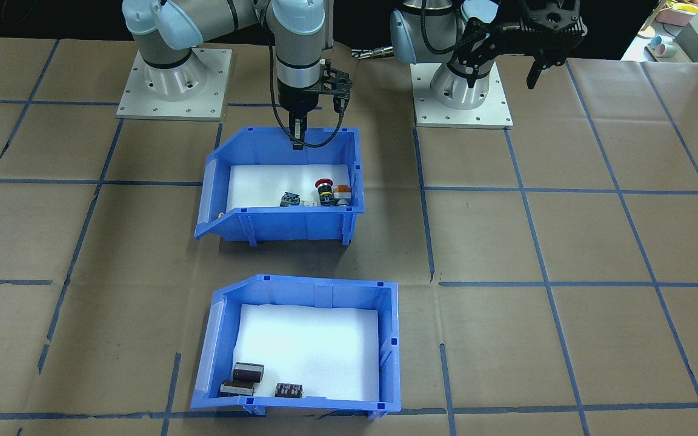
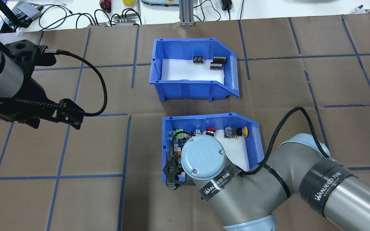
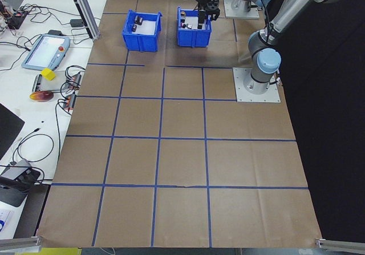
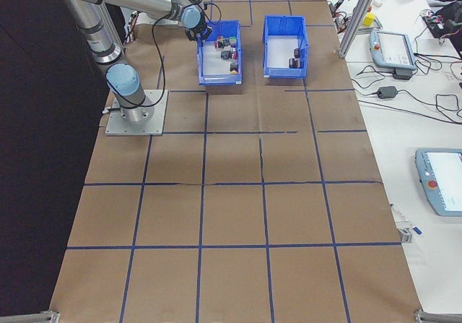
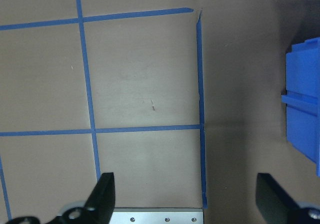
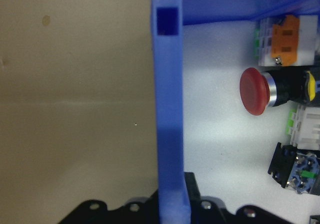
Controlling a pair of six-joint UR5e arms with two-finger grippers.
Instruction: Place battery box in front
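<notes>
The battery box (image 1: 300, 292) is the blue bin with the white liner; it stands on the operators' side of the table, farther from the robot. Dark cylinders (image 1: 247, 373) and a dark block (image 1: 288, 390) lie in one corner. From overhead the battery box (image 2: 188, 90) is the far bin. A matching blue button bin (image 1: 282, 216) sits between it and the robot's base. My right gripper (image 1: 296, 137) points down, shut on that bin's robot-side wall (image 6: 167, 108). My left gripper (image 5: 185, 194) hangs open above bare paper, off to the side of both bins.
A red mushroom button (image 6: 255, 91) and other push-buttons lie inside the button bin (image 2: 210, 116). The two arm base plates (image 1: 173, 85) stand just behind it. Brown paper with blue tape lines covers the table. Cables and teach pendants (image 4: 393, 48) lie on the operators' bench.
</notes>
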